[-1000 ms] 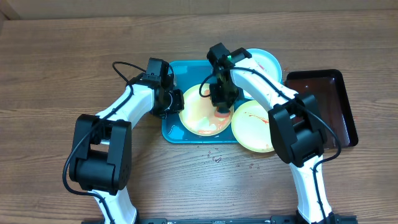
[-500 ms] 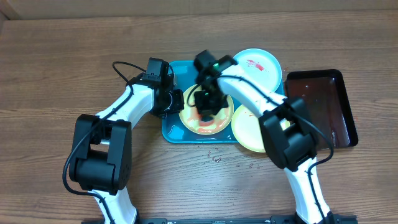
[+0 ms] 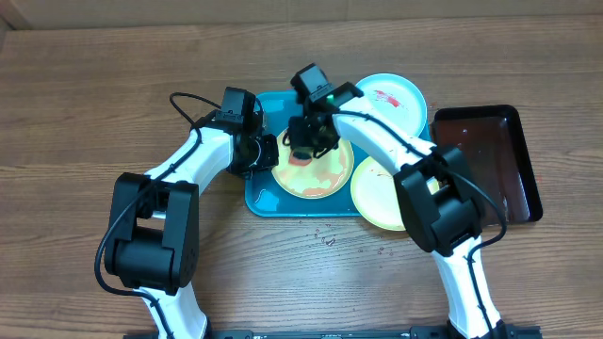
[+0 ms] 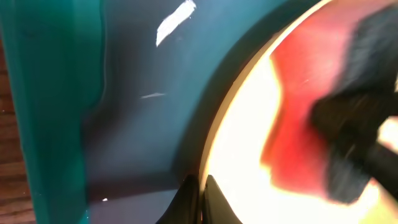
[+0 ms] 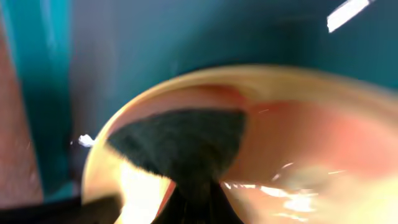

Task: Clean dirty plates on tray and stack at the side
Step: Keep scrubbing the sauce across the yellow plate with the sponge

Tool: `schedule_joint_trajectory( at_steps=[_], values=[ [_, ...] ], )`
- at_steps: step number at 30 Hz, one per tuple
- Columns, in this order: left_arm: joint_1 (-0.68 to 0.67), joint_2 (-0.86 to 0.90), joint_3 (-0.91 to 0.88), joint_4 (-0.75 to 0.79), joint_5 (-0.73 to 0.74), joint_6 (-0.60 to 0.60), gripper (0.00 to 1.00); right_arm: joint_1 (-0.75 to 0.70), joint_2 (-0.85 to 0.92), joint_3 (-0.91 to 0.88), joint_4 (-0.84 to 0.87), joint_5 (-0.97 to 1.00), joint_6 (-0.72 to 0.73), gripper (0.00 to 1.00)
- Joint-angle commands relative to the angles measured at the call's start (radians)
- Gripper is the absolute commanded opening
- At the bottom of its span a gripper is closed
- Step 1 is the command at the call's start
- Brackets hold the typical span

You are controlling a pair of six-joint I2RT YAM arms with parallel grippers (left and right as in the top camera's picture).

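Observation:
A pale yellow-green plate (image 3: 325,181) smeared with red sauce lies on the turquoise tray (image 3: 258,201). My left gripper (image 3: 270,153) is shut on this plate's left rim; in the left wrist view its jaws (image 4: 200,194) pinch the rim of the plate (image 4: 245,134). My right gripper (image 3: 303,149) is shut on a dark scrubbing sponge (image 5: 180,142) and presses it on the plate's upper left part (image 5: 298,140). A second yellow-green plate (image 3: 379,200) with red streaks lies at the tray's right edge. A light blue plate (image 3: 400,94) with a red smear lies behind it.
A narrow black tray (image 3: 504,165) stands on the wooden table to the right of the plates. The turquoise tray's wet floor shows in both wrist views (image 4: 137,93) (image 5: 186,31). Small droplets lie on the table in front of the tray (image 3: 328,239).
My right gripper has slid the sponge across the plate from its right side to its upper left. The left gripper has kept its hold on the rim and has not moved.

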Motion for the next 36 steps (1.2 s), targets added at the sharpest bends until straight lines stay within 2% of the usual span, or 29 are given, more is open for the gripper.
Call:
schedule_joint_trajectory(
  at_steps=[1,9,17,21,26,36],
  values=[
    [-0.002,0.005,-0.006,-0.006,0.011,0.012,0.04,-0.021,0.011,-0.004,-0.021,0.117,0.127,0.04],
    [-0.002,0.005,-0.006,-0.007,0.01,0.012,0.04,-0.077,0.011,-0.004,-0.155,0.16,0.225,0.04],
    [-0.002,0.005,-0.006,-0.007,0.011,0.013,0.04,-0.123,0.011,0.005,-0.203,0.16,0.272,0.04],
    [-0.002,0.005,-0.006,-0.007,0.008,0.013,0.04,-0.126,0.011,0.021,-0.193,0.139,0.248,0.04],
    [-0.002,0.005,-0.006,-0.005,0.007,0.012,0.04,-0.1,0.012,0.02,-0.062,-0.055,0.083,0.04],
    [-0.002,0.005,-0.006,0.002,0.007,0.012,0.04,0.005,0.051,0.02,-0.037,-0.079,0.089,0.04]
  ],
)
